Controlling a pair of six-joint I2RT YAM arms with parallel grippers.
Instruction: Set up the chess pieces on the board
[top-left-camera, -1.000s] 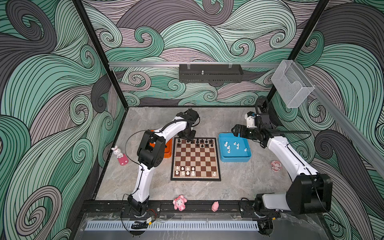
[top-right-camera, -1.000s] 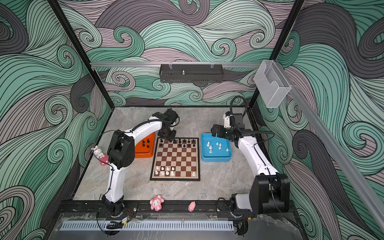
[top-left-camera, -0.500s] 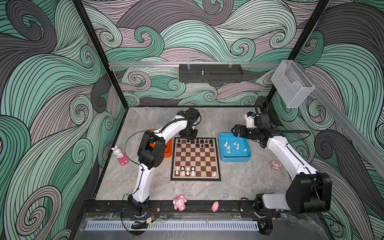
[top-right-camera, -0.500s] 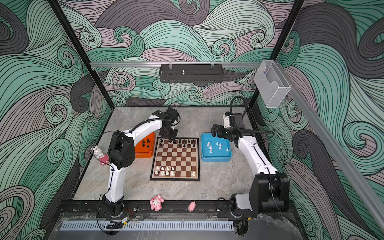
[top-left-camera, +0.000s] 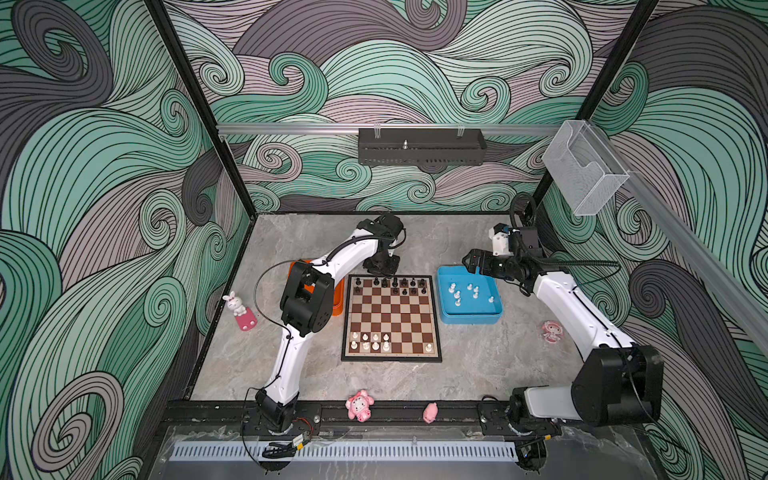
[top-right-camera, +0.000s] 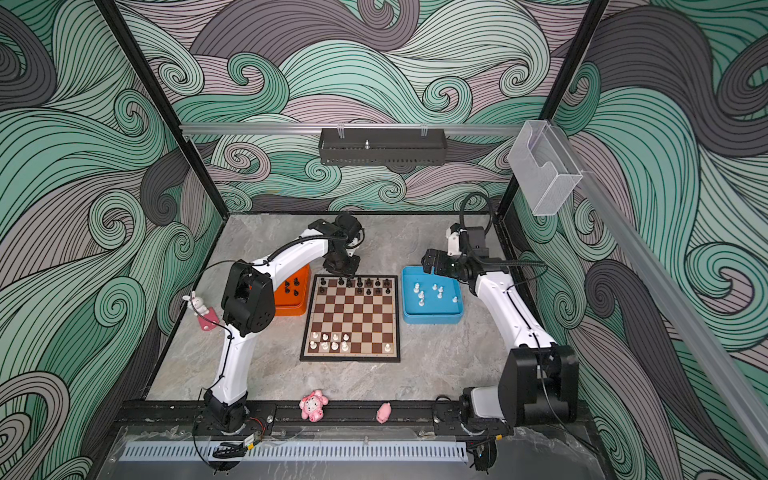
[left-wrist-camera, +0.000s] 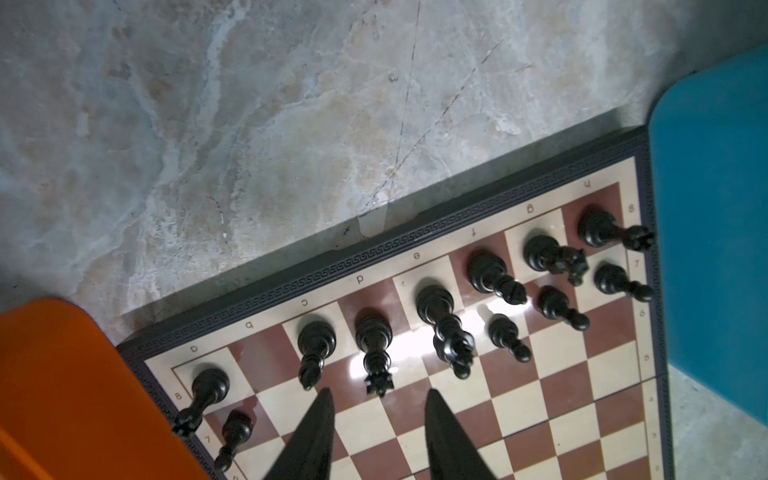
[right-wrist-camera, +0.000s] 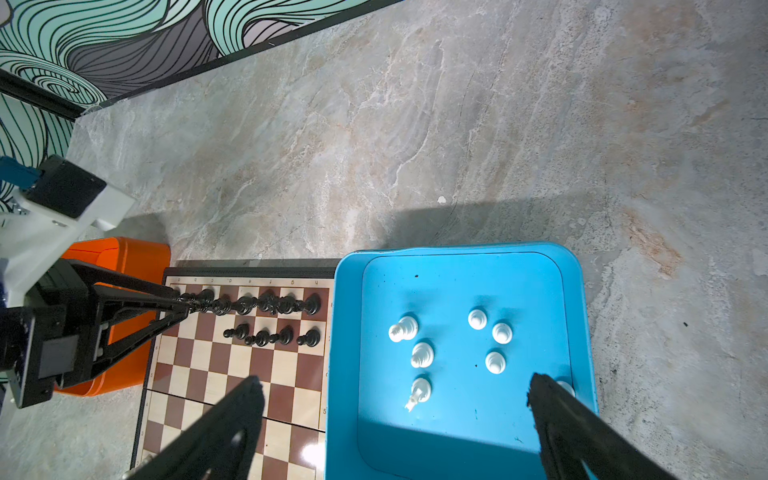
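Grey marbled tabletop (top-left-camera: 478, 374) inside wave-patterned walls (top-left-camera: 124, 166). Along the far edge of the board (top-left-camera: 390, 320), black chess pieces (left-wrist-camera: 436, 303) upright; white pieces (right-wrist-camera: 422, 354) loose in the blue tray (right-wrist-camera: 457, 249). Over the black row, left gripper (left-wrist-camera: 378, 392) parted, empty, black queen (left-wrist-camera: 374, 336) just ahead of the gap. Above the tray, right gripper (right-wrist-camera: 395, 379) spread wide, empty, nearer the white pieces.

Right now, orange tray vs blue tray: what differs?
The orange tray holds black chess pieces; the blue tray holds white chess pieces. The orange tray sits left of the board, partly hidden by the left arm; the blue tray sits right of it. Both are shallow, round-cornered and flank the board's far half.
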